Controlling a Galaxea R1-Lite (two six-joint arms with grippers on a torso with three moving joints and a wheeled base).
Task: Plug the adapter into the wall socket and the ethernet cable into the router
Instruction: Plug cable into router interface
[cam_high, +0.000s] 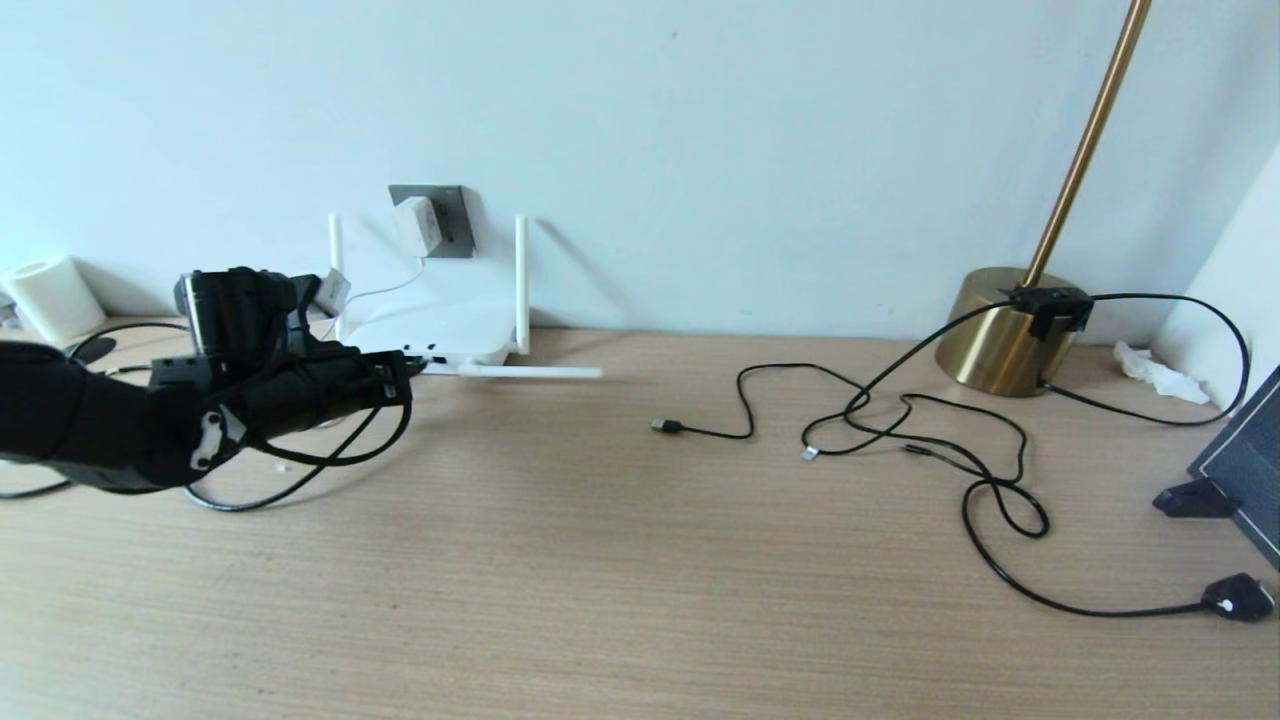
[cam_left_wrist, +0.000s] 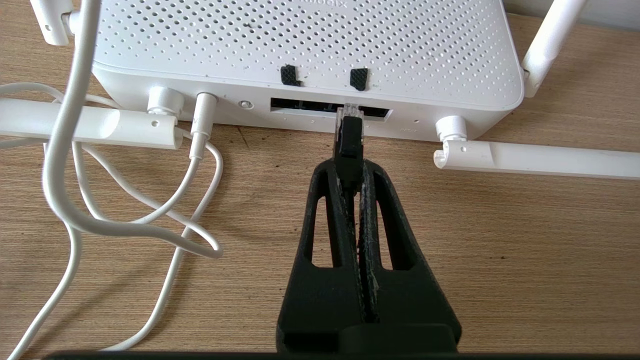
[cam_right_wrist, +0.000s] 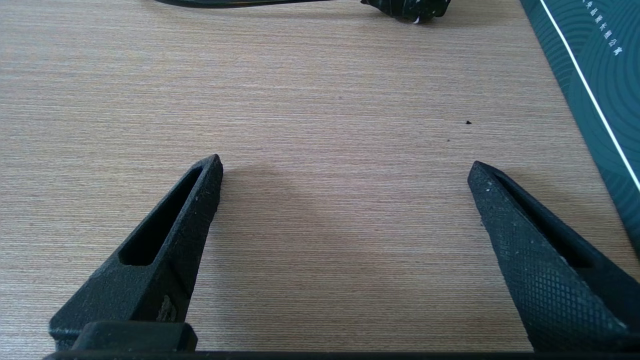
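Observation:
The white router (cam_high: 430, 330) (cam_left_wrist: 300, 55) lies flat by the wall, its dark port row facing me. My left gripper (cam_high: 408, 372) (cam_left_wrist: 350, 167) is shut on the ethernet cable (cam_left_wrist: 348, 142), just behind its plug. The clear plug tip sits at the mouth of a port; how far in it goes I cannot tell. The cable's black slack (cam_high: 300, 465) loops under my left arm. The white adapter (cam_high: 413, 226) sits in the dark grey wall socket (cam_high: 450, 215), its thin white cord (cam_left_wrist: 67, 165) running to the router. My right gripper (cam_right_wrist: 345, 167) hovers open over bare table.
Black USB cables (cam_high: 900, 430) sprawl across the right half of the table toward a brass lamp base (cam_high: 1000, 340). A dark green box (cam_high: 1250, 460) (cam_right_wrist: 595, 75) stands at the right edge, a white paper roll (cam_high: 50, 295) at the far left. Router antennas (cam_left_wrist: 540, 160) lie flat beside the ports.

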